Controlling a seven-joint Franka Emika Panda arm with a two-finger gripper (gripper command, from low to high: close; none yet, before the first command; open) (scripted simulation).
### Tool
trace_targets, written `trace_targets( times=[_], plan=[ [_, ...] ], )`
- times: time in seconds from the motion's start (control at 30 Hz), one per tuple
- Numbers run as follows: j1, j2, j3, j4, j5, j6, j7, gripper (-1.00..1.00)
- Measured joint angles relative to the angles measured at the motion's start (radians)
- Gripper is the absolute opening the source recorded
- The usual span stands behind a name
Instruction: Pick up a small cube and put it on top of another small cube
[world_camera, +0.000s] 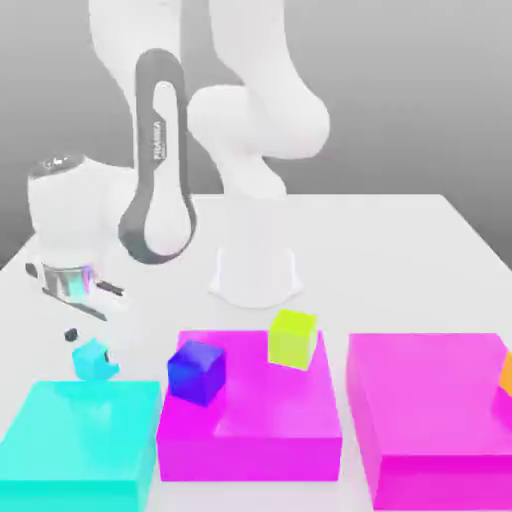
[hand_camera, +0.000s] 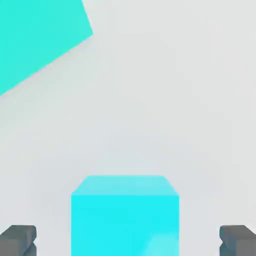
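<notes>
The small cube (world_camera: 92, 360) is light cyan and rests on the white table just behind the big flat cyan block (world_camera: 80, 440). My gripper (world_camera: 82, 335) hangs right above it, at the exterior view's left. In the hand view the small cube (hand_camera: 125, 215) sits centred between the two grey fingertips (hand_camera: 17, 240). They stand wide apart, with a gap on either side of it, so my gripper (hand_camera: 128, 242) is open and touches nothing. A blue cube (world_camera: 196, 372) and a lime cube (world_camera: 292, 338) sit on a magenta block (world_camera: 250, 430).
A second magenta block (world_camera: 430, 420) lies at the exterior view's right with an orange cube (world_camera: 506, 375) at its edge. The arm's white base (world_camera: 255, 265) stands mid-table behind the blocks. A corner of the big cyan block (hand_camera: 35, 35) appears in the hand view.
</notes>
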Motion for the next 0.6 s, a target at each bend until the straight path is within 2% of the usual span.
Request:
trace_targets(
  times=[0.23,0.3,0.43,0.5,0.6],
  plan=[
    [-0.009,0.003,0.009,0.0,-0.003,0.002,0.002,-1.0],
    [0.04,-0.05,-0.052,-0.012,-0.053,-0.04,0.041,-1.0],
    [0.089,-0.191,-0.148,-0.044,-0.241,-0.146,0.18,-1.0],
    [0.085,-0.262,-0.132,-0.049,-0.304,-0.21,0.244,-1.0],
    [0.156,-0.361,-0.067,-0.024,-0.326,-0.334,0.35,-1.0]
  ],
)
